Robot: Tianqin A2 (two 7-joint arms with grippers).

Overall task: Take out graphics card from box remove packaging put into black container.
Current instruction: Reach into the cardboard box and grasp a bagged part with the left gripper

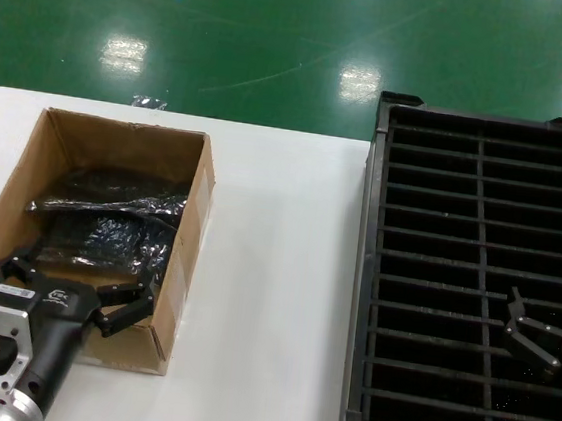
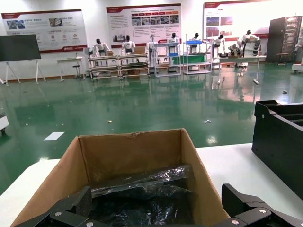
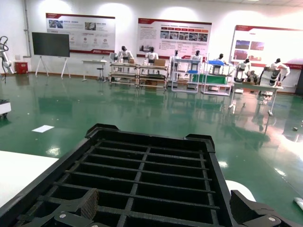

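Lower left: our left gripper is spread wide and empty at the box near rim. Bagged cards lie inside: light, slick film, fragile board, so we'd pinch an edge. Far right: right gripper, open and empty, over the container.

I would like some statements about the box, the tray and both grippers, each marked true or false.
1. The left gripper is open at the near end of the box. True.
2. The box is empty. False: shiny dark bags lie inside it.
3. The right gripper hovers over the black container. True.
4. The black container is full of cards. False: its visible slots look empty.
5. The box stands on the robot's right. False: it is on the left.
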